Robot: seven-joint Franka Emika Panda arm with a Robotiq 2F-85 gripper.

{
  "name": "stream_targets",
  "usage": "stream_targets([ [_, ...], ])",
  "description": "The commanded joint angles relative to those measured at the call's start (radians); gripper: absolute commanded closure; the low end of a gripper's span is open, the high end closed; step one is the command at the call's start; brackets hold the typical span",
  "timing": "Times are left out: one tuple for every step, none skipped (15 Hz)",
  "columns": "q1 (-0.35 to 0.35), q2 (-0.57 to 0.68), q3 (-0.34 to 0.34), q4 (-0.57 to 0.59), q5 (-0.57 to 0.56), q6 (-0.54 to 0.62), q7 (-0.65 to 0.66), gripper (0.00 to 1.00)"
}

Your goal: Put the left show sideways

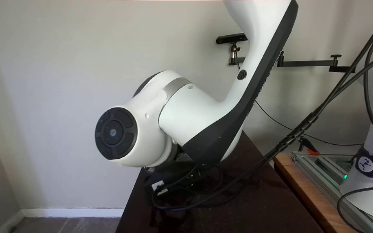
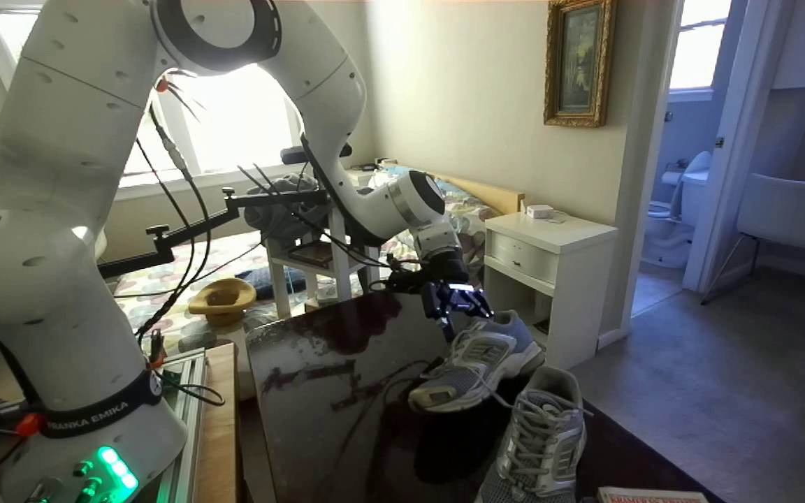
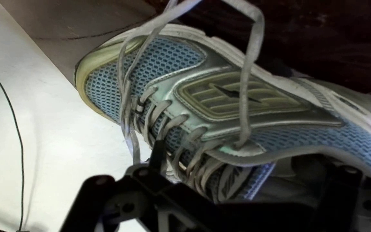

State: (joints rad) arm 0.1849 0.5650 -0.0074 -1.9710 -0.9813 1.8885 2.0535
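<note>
A grey and light-blue running shoe (image 2: 469, 370) with loose laces rests on the dark table, its toe pointing toward the robot base side. It fills much of the wrist view (image 3: 192, 93), where its side panel, laces and part of its opening show. A matching shoe (image 2: 542, 440) stands beside it, nearer the table's front edge. My gripper (image 2: 467, 318) is at the first shoe's tongue and opening. In the wrist view my gripper's fingers (image 3: 253, 158) are wide apart, one by the laces, the other by the opening. I cannot tell whether they touch the shoe. Both shoes are hidden in an exterior view.
The dark table (image 2: 332, 391) has an edge beyond the shoes. A book (image 2: 650, 495) lies at its near corner. A white nightstand (image 2: 549, 258) stands behind the table. Cables (image 1: 290, 139) hang along the arm. A camera bar (image 1: 309, 63) is mounted behind the arm.
</note>
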Motion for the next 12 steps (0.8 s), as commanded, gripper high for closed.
stream_targets([
  [-0.01, 0.01, 0.012, 0.016, -0.027, 0.02, -0.039, 0.0],
  [-0.008, 0.01, 0.013, 0.018, -0.029, 0.019, -0.048, 0.0],
  [-0.006, 0.011, 0.013, 0.02, -0.03, 0.017, -0.057, 0.0],
  [-0.005, 0.012, 0.015, 0.023, -0.032, 0.017, -0.068, 0.0],
  [-0.003, 0.013, 0.016, 0.025, -0.036, 0.015, -0.076, 0.0],
  [-0.003, 0.014, 0.017, 0.027, -0.039, 0.014, -0.085, 0.0],
  [-0.004, 0.014, 0.019, 0.029, -0.039, 0.017, -0.095, 0.0],
  [-0.004, 0.014, 0.019, 0.031, -0.04, 0.017, -0.103, 0.0],
  [-0.004, 0.016, 0.02, 0.035, -0.04, 0.016, -0.113, 0.0],
  [-0.004, 0.016, 0.021, 0.037, -0.04, 0.018, -0.122, 0.0],
  [-0.006, 0.016, 0.023, 0.037, -0.039, 0.023, -0.132, 0.0],
  [-0.007, 0.017, 0.023, 0.037, -0.038, 0.026, -0.14, 0.0],
])
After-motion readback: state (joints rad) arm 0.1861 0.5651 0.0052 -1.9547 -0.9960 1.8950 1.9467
